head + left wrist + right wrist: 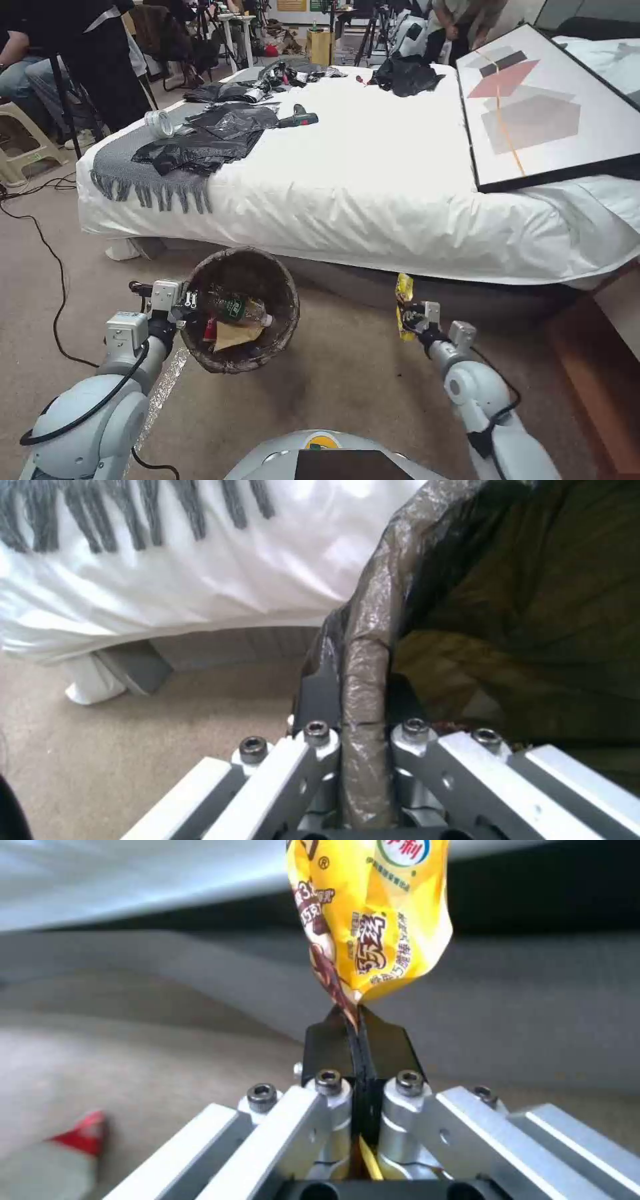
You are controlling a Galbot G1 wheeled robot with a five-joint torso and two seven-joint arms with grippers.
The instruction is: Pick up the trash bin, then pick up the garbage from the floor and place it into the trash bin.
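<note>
The trash bin (270,268), lined with a dark crinkled bag, hangs just above the floor (333,380) in front of the bed. My left gripper (189,300) is shut on its left rim (363,690). Inside lie a green-labelled bottle (235,308), a brown paper scrap (233,333) and a red piece. To the right of the bin, my right gripper (405,319) is shut on a yellow snack wrapper (403,292), which stands up from the fingertips (380,915). A silvery strip of tape lies beside my left arm.
A bed with a white sheet (373,187) fills the space straight ahead, its edge overhanging the carpet. On it lie a framed picture (533,107), a grey fringed blanket (133,173) and black bags. A black cable (57,280) snakes over the floor at left. Wooden furniture (600,373) stands at right.
</note>
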